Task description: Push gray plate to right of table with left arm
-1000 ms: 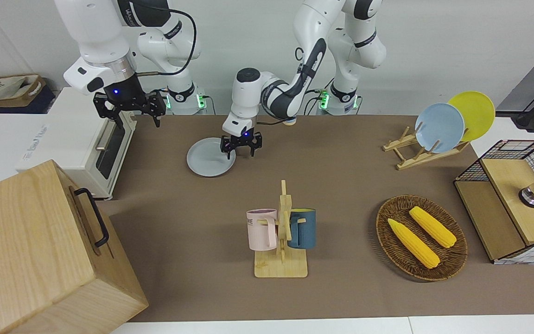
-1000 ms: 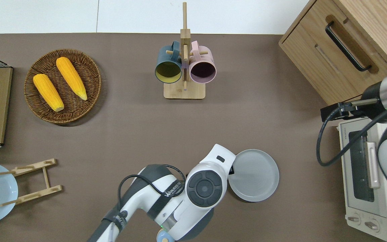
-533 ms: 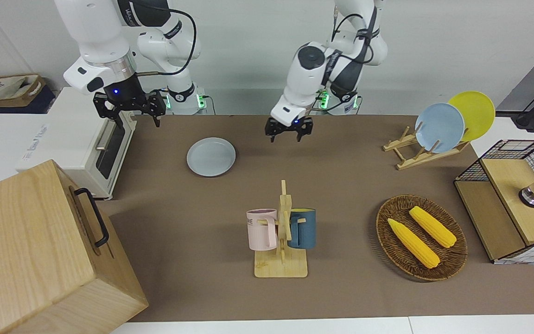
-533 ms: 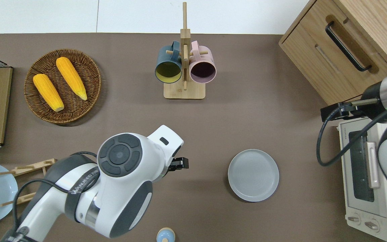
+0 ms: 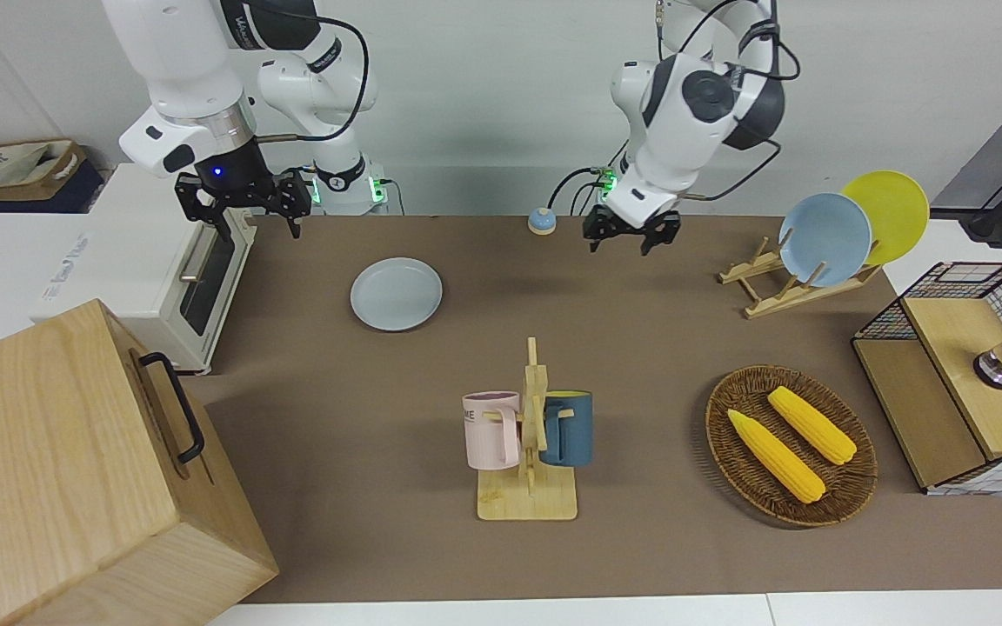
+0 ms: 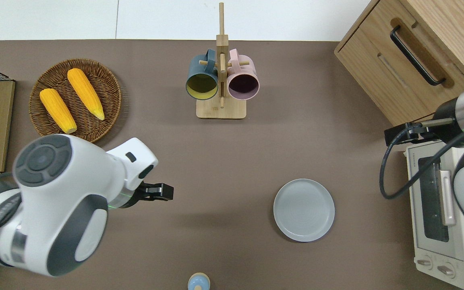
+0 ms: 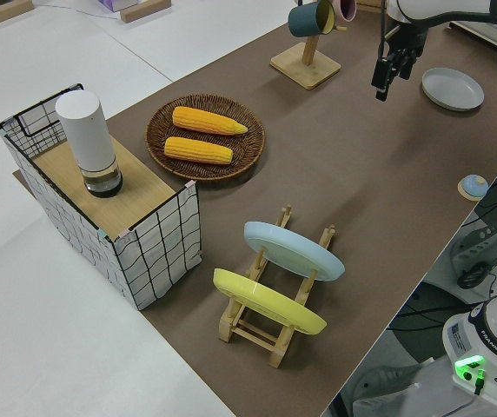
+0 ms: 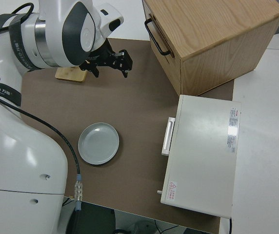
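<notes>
The pink mug (image 5: pixel 492 429) on the wooden mug rack (image 5: pixel 531 452) bears the letters "ME". The white toaster oven (image 5: pixel 127 261) beside the wooden cabinet carries a gray brand mark, unreadable; its red warning triangle sticker shows likewise no legible words.

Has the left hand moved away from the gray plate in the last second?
Yes. The left hand has swung off the gray plate toward the corn basket; the plate sits unmoved beside the toaster oven.
</notes>
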`<action>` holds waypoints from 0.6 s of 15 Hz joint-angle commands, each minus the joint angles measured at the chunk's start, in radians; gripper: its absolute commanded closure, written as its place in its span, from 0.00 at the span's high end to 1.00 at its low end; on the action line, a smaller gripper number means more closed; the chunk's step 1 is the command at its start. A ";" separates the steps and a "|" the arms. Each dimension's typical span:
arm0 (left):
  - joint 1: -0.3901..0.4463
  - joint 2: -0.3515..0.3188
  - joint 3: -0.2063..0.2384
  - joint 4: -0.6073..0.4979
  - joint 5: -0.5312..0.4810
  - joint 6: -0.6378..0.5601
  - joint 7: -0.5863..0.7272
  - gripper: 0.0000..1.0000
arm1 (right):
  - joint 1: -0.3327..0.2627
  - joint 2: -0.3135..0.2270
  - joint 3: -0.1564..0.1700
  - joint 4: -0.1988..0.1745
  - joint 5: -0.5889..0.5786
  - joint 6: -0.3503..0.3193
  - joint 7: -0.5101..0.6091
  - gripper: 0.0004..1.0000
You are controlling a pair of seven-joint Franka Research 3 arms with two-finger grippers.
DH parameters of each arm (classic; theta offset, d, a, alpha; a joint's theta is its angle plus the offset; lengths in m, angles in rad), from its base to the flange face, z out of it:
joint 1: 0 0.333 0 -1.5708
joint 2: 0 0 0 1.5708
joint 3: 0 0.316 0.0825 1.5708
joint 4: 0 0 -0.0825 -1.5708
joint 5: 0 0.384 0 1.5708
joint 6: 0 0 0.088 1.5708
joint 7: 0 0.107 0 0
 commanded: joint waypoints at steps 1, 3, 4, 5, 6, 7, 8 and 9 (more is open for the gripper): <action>0.038 -0.041 0.066 0.044 0.010 -0.092 0.100 0.99 | -0.001 -0.006 0.000 0.001 0.007 -0.010 0.003 0.98; 0.037 -0.044 0.086 0.096 0.117 -0.144 0.139 0.99 | -0.001 -0.006 0.000 0.001 0.007 -0.010 0.003 0.98; 0.045 -0.044 0.101 0.118 0.128 -0.161 0.157 0.99 | -0.001 -0.006 0.000 0.001 0.007 -0.010 0.003 0.98; 0.044 -0.044 0.122 0.133 0.128 -0.162 0.159 0.99 | -0.001 -0.006 0.000 0.001 0.007 -0.010 0.003 0.98; 0.045 -0.044 0.135 0.140 0.128 -0.162 0.159 0.99 | -0.001 -0.006 0.000 0.003 0.007 -0.010 0.003 0.98; 0.047 -0.045 0.144 0.141 0.130 -0.162 0.159 0.99 | -0.001 -0.006 0.000 0.001 0.007 -0.010 0.003 0.98; 0.047 -0.045 0.153 0.150 0.130 -0.162 0.159 0.99 | -0.001 -0.006 0.000 0.001 0.007 -0.010 0.005 0.98; 0.047 -0.048 0.153 0.163 0.130 -0.165 0.159 0.99 | -0.001 -0.006 0.000 0.001 0.007 -0.010 0.005 0.98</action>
